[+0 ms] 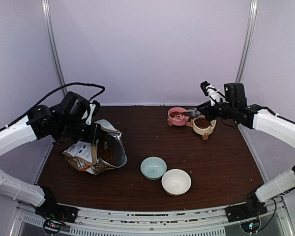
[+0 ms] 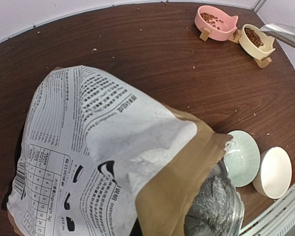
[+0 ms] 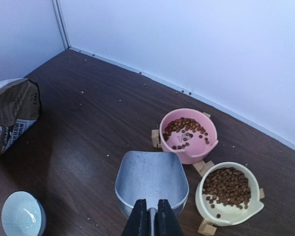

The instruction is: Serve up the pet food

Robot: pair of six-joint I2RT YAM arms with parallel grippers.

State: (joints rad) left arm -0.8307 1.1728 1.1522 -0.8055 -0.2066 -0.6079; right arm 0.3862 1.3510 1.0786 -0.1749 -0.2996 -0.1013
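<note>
Right hand gripping scoop, left hand clamped on bag, fingers hidden behind it

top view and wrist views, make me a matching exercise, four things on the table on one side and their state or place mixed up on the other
Things
1 pink bowl
2 cream bowl
3 metal scoop
4 food bag

States
a empty, held in the right hand
b on the table's left side, held by the left hand
c only a thin scatter of kibble inside
d kibble covering most of its floor

Pairs: 1-c, 2-d, 3-a, 4-b
</note>
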